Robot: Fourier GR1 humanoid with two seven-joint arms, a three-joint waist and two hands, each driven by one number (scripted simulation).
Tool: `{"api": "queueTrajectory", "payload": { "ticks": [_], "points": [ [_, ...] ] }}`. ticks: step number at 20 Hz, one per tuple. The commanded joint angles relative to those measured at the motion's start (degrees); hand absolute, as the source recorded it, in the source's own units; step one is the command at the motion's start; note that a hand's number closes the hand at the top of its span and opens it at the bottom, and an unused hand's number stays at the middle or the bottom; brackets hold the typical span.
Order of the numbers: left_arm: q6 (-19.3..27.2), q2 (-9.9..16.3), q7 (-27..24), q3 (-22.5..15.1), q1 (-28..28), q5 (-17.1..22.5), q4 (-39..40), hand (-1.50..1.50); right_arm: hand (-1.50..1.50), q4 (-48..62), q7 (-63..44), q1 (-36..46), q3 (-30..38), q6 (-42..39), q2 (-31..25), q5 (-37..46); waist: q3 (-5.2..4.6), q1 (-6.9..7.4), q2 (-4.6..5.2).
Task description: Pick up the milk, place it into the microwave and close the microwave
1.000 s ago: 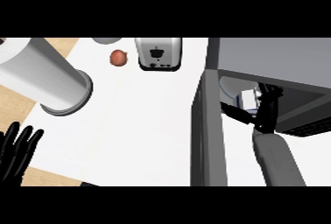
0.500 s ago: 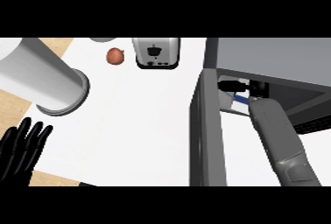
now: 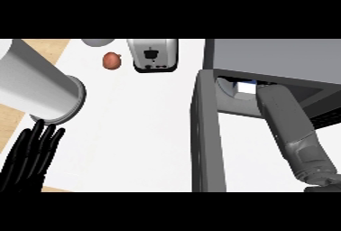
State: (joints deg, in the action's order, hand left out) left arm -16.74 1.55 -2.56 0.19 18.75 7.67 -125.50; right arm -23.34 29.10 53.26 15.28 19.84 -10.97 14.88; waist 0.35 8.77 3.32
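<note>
The microwave (image 3: 279, 58) stands at the far right of the white counter (image 3: 140, 135), its door (image 3: 205, 135) swung open toward the near edge. Inside its cavity, the milk (image 3: 245, 89) shows only as a small white-and-blue patch, too little to tell which way its long axis runs. The right forearm (image 3: 293, 131) reaches into the cavity; its hand is hidden inside, so its fingers cannot be told. The left hand (image 3: 30, 155) rests at the near left, fingers straight and holding nothing. A toaster (image 3: 154, 54) and a reddish-brown object (image 3: 112, 61) lie far
</note>
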Motion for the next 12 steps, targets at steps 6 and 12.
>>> {"api": "queueTrajectory", "payload": {
  "ticks": [6,12],
  "points": [
    [2.4,-1.5,-1.0,-2.8,-1.1,-3.6,2.0,-1.5,-1.5,8.5,5.8,2.7,2.9,-3.6,-0.8,-1.6,-0.09,-2.77,-0.58],
    [2.2,-1.5,-0.2,-3.6,-1.8,-4.3,3.4,-1.5,-1.5,11.5,11.8,1.4,4.6,-5.3,1.3,-3.1,-0.11,-3.84,-0.96]
  ]
}}
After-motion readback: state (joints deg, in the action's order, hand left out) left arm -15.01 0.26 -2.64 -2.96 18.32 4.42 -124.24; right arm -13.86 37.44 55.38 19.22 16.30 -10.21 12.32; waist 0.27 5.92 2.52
